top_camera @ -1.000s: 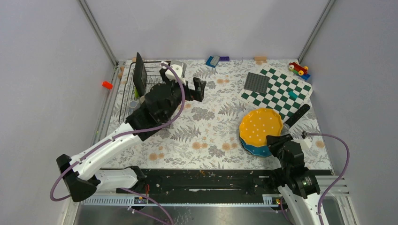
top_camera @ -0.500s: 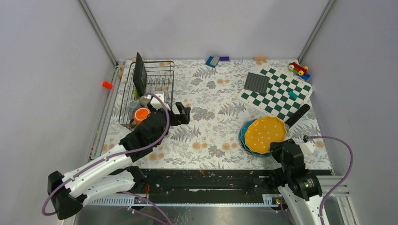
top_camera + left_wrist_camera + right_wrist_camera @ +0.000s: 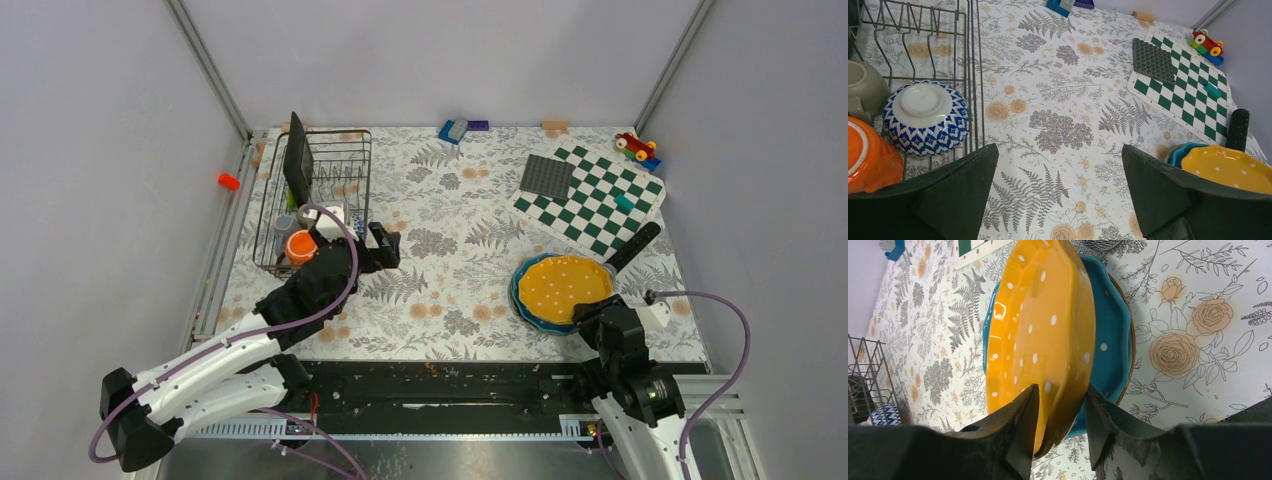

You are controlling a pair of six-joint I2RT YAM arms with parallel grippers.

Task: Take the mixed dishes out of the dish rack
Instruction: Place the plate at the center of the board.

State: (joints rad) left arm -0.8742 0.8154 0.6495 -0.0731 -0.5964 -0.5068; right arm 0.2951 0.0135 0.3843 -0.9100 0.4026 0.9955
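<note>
Pretty bare setup tbh: three plain pale grey-lilac walls box the place in, with slim aluminium corner posts running up where the panels meet at the back. The table wears a white cloth printed with grey ferns and orange roses. There's a silver metal rail down its left edge, a black strip across the near edge and a brushed steel surface below that. Light is soft and even, with faint shadows.

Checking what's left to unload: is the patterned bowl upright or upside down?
Upside down: the patterned bowl shows its white foot ring on top, in the dish rack by the orange mug.
</note>
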